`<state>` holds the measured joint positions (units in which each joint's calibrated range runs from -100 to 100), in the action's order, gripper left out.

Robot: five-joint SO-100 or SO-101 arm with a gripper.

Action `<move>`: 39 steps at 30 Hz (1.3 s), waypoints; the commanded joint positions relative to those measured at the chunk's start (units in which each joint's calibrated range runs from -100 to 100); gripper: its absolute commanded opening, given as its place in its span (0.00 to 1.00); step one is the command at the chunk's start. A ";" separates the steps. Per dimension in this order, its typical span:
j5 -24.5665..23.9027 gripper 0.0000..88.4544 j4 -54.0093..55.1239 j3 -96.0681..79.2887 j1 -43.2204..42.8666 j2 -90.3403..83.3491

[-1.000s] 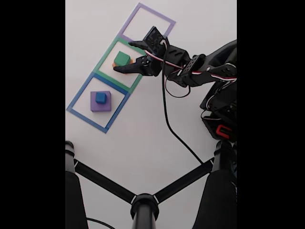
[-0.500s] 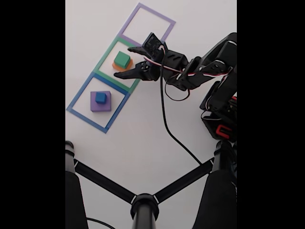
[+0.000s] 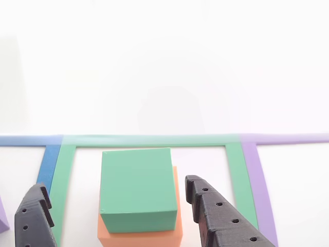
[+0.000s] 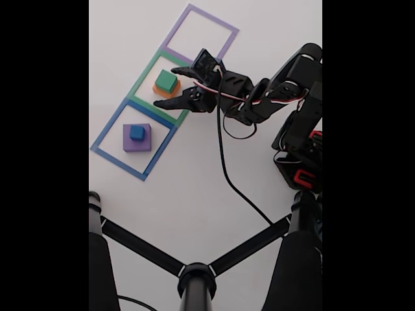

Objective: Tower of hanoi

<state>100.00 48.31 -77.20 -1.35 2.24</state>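
A plain white table [image 4: 194, 181] carries three taped square outlines in a row: blue [image 4: 104, 139], green [image 4: 144, 76], purple [image 4: 228, 29]; four blocks, one of each colour; the green block [image 4: 166, 81] sits on the orange block [image 4: 157, 89] inside the green outline; the blue cube [image 4: 137, 133] tops the purple block [image 4: 137, 144] in the blue outline; the gripper [image 4: 165, 86] stands spread wide, a finger on either side of the green block, not touching.

Green block [image 3: 136, 188] stacked on a flatter orange block [image 3: 141, 236], both inside the green tape outline [image 3: 154, 139] on the white worktop [image 3: 164, 67] — black jaws spread wide, one each side, touching neither, purple tape [image 3: 259, 175] at right.
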 commanded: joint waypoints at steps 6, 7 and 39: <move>0.00 0.20 1.42 2.28 -0.67 0.41; 0.00 0.19 1.42 2.28 -0.67 0.41; 0.00 0.08 -60.09 13.45 0.70 -41.26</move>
<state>100.00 10.27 -71.80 -1.84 -26.72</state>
